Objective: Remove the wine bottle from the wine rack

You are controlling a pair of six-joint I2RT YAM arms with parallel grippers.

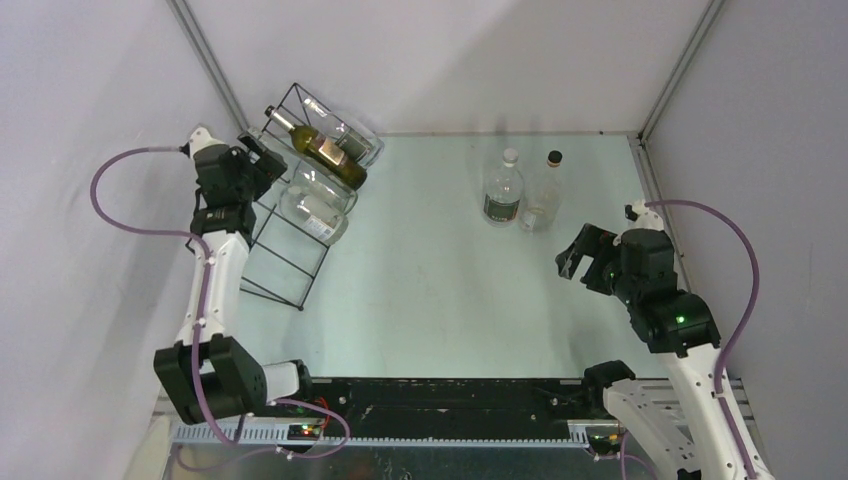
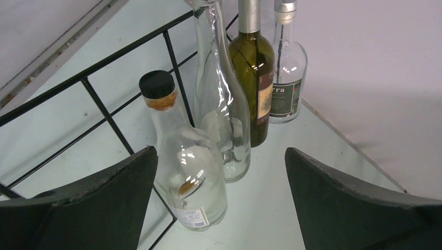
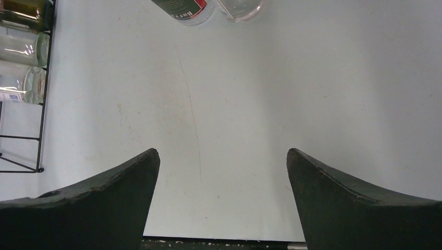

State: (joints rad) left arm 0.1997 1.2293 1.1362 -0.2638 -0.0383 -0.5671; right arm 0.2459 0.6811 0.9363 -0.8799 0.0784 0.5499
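Note:
The black wire wine rack (image 1: 285,250) stands at the back left with several bottles lying across it. The wine bottle (image 1: 328,152) is dark green with a brown label and a silver neck; the left wrist view shows it (image 2: 254,62) between two clear bottles. My left gripper (image 1: 262,157) hovers at the rack's left side, by the bottle necks. It is open (image 2: 220,152), with the black-capped clear bottle (image 2: 183,166) close to its left finger and nothing held. My right gripper (image 1: 574,258) is open over bare table at the right (image 3: 222,152).
Two clear bottles (image 1: 502,188) (image 1: 545,195) stand upright at the back centre-right, just beyond the right gripper; their bases show at the top of the right wrist view (image 3: 187,7). Grey walls enclose the table on three sides.

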